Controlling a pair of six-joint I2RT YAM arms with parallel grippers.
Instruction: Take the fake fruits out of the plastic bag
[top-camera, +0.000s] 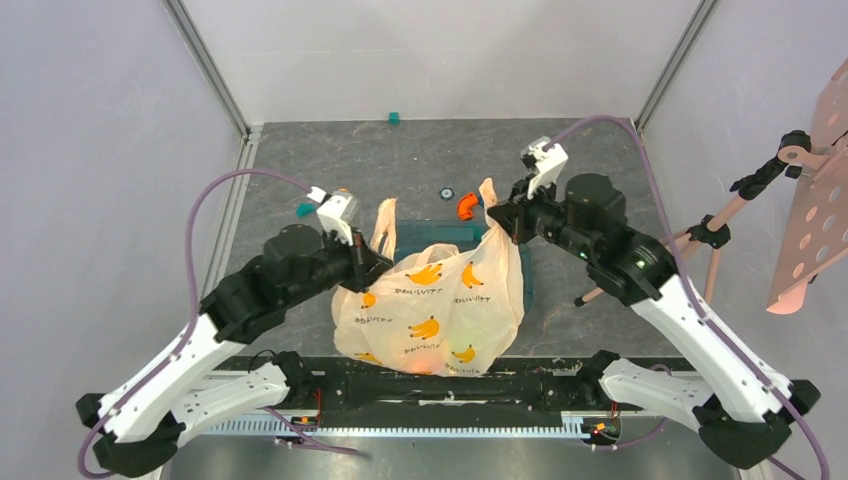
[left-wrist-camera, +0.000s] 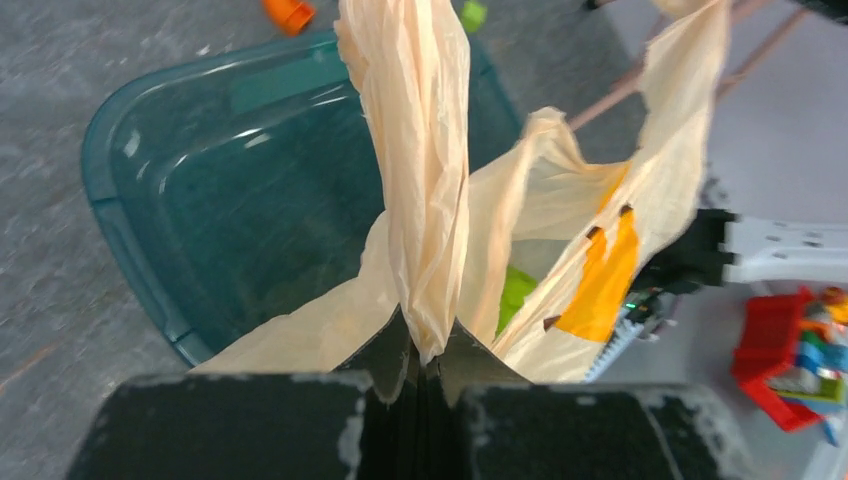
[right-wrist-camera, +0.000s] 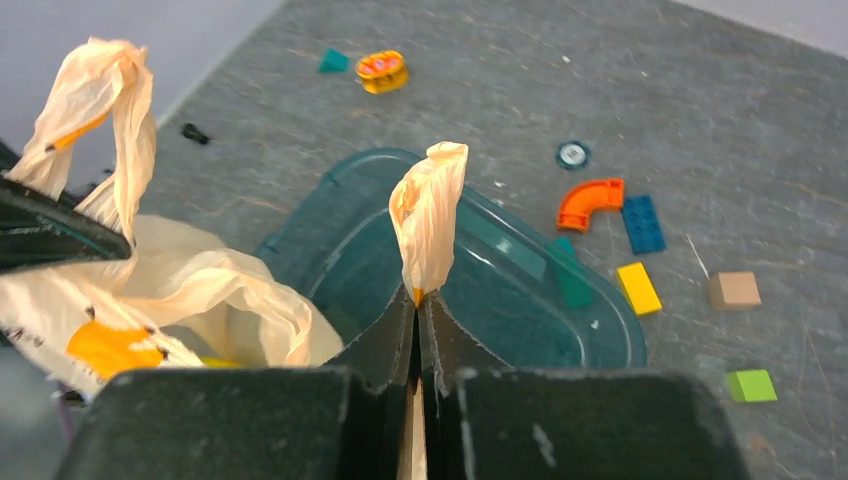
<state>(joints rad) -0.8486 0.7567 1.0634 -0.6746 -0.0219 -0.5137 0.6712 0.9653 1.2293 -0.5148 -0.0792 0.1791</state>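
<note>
The plastic bag (top-camera: 430, 310) hangs stretched between both arms above the table's near side, pale peach with banana prints. My left gripper (top-camera: 375, 265) is shut on its left handle, which the left wrist view shows pinched at the fingertips (left-wrist-camera: 430, 345). My right gripper (top-camera: 497, 222) is shut on the right handle, whose twisted end (right-wrist-camera: 430, 215) sticks up past the tips (right-wrist-camera: 418, 295). The fake fruits are inside the bag. A green fruit (left-wrist-camera: 515, 290) shows through the mouth, a yellow sliver (right-wrist-camera: 215, 362) at the opening, and a red-orange glow (top-camera: 425, 358) low in the bag.
A teal transparent tub (left-wrist-camera: 230, 200) sits under and behind the bag. Loose blocks lie beyond it: an orange arc (right-wrist-camera: 590, 202), blue (right-wrist-camera: 642, 223), yellow (right-wrist-camera: 638, 288), tan (right-wrist-camera: 735, 290), green (right-wrist-camera: 751, 385). An orange-yellow ring toy (right-wrist-camera: 381, 70) lies off to the left. A pink perforated stand (top-camera: 815, 220) is at right.
</note>
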